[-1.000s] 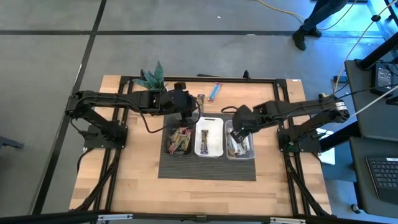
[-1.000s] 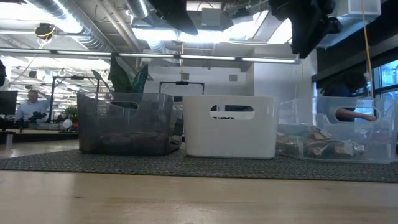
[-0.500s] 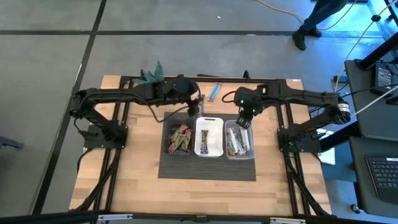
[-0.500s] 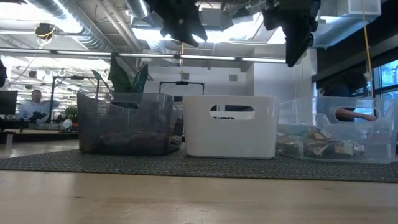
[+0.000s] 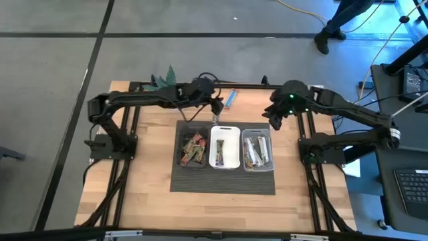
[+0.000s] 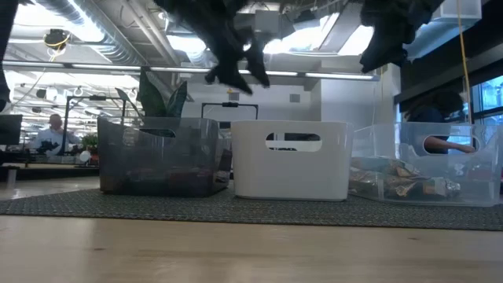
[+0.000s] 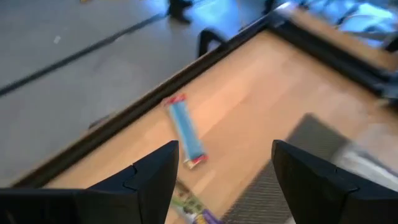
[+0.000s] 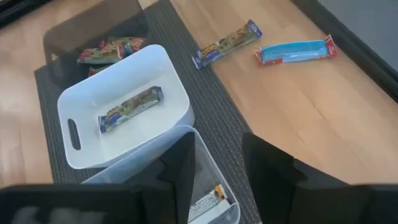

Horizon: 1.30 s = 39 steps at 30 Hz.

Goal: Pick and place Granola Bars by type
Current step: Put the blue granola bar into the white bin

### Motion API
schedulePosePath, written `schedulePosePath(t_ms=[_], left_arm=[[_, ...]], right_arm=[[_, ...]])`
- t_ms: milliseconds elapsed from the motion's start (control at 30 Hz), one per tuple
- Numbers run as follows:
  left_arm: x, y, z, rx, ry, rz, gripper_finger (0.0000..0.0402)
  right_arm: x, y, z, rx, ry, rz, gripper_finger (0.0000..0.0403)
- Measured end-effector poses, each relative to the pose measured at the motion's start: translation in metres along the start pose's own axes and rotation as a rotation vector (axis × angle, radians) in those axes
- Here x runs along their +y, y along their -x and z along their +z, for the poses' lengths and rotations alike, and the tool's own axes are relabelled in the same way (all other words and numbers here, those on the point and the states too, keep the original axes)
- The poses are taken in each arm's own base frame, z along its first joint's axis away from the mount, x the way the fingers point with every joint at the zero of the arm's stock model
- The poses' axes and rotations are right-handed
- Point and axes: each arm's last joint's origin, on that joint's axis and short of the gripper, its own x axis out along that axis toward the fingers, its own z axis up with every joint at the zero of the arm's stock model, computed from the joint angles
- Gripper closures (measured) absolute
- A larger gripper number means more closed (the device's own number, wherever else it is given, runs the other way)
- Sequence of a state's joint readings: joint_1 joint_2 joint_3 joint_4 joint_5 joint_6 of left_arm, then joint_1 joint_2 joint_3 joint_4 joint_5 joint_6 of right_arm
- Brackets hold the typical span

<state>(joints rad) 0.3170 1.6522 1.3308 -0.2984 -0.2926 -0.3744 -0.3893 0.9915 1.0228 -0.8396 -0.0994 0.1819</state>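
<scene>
Two loose granola bars lie flat on the wood beyond the trays: a blue one [image 7: 185, 132] [image 8: 295, 51] and a tan-green one [image 8: 227, 43] whose end rests on the mat's far edge. My left gripper [image 7: 224, 146] [image 5: 215, 106] hovers part open well above and short of them, with nothing between its fingers. My right gripper [image 8: 217, 143] [image 5: 274, 120] hangs above the far right of the clear tray [image 8: 208, 196], its fingers a little apart and holding nothing. More bars lie in the black tray [image 5: 192, 148], one in the white tray [image 8: 130, 109], and several in the clear tray.
The three trays stand side by side on a dark mat [image 5: 221, 181]. A black frame rail [image 5: 267, 86] runs along the table's far edge just behind the loose bars. A plant [image 5: 164, 82] stands at the far left. Bare wood [image 5: 221, 207] lies near the front.
My left gripper has moved from over the black tray toward the far edge and to the right, sinking toward the loose bars. My right gripper has drawn back from over the clear tray toward the far right. No bar has moved.
</scene>
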Motion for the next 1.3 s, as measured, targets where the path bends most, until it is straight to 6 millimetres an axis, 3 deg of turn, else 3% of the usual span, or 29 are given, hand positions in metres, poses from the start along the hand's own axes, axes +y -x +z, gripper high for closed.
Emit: schedulePosePath(t_ms=[267, 467, 867, 1300], left_arm=[[0.023, -0.068, -0.033, 0.137, 0.213, 0.129, 0.0158], [0.032, -0.099, -0.053, 0.208, 0.313, 0.139, 0.0158], [0.023, -0.117, -0.081, 0.288, 0.319, 0.169, 0.0158], [0.018, -0.122, -0.096, 0.347, 0.321, 0.204, 0.0158]], right_arm=[[0.000, 0.014, -0.011, -0.047, 0.006, 0.009, 0.0266], [-0.001, 0.014, -0.012, -0.039, 0.013, 0.007, 0.0266], [-0.001, 0.014, -0.013, -0.028, 0.042, 0.004, 0.0266], [-0.001, 0.014, -0.013, -0.026, 0.067, 0.003, 0.0266]])
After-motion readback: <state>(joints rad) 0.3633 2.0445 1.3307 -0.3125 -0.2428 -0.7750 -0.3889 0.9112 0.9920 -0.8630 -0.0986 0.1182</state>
